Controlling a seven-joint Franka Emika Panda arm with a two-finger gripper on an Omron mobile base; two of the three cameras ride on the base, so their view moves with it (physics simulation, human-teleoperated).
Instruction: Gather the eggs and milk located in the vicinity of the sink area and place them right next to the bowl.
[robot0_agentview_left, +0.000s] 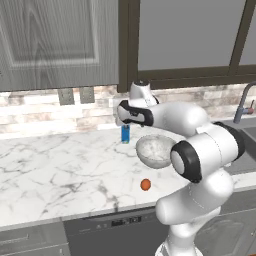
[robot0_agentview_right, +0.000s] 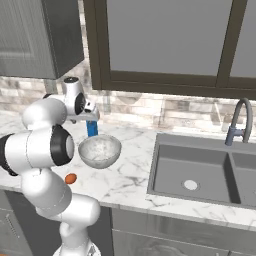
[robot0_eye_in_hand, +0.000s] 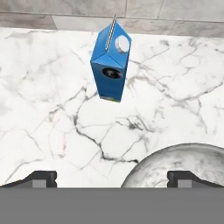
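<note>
The blue milk carton (robot0_agentview_left: 125, 134) (robot0_agentview_right: 92, 129) (robot0_eye_in_hand: 110, 63) stands upright on the marble counter near the backsplash, just behind the bowl. The grey-white speckled bowl (robot0_agentview_left: 155, 150) (robot0_agentview_right: 100, 150) (robot0_eye_in_hand: 183, 164) sits toward the counter's middle. The small orange-brown egg (robot0_agentview_left: 145, 184) (robot0_agentview_right: 70, 178) lies in front of the bowl near the counter's front edge. My gripper (robot0_agentview_left: 121, 120) (robot0_agentview_right: 91, 118) (robot0_eye_in_hand: 111, 178) hovers above the carton, open, with nothing between its fingers. The carton lies ahead of the fingertips in the hand view, apart from them.
The dark double-basin sink (robot0_agentview_right: 200, 170) with its curved faucet (robot0_agentview_right: 240, 122) (robot0_agentview_left: 245, 105) lies right of the bowl. Brick backsplash and grey wall cabinets (robot0_agentview_left: 55, 45) rise behind the counter. Marble counter (robot0_agentview_left: 55, 165) stretches left of the carton.
</note>
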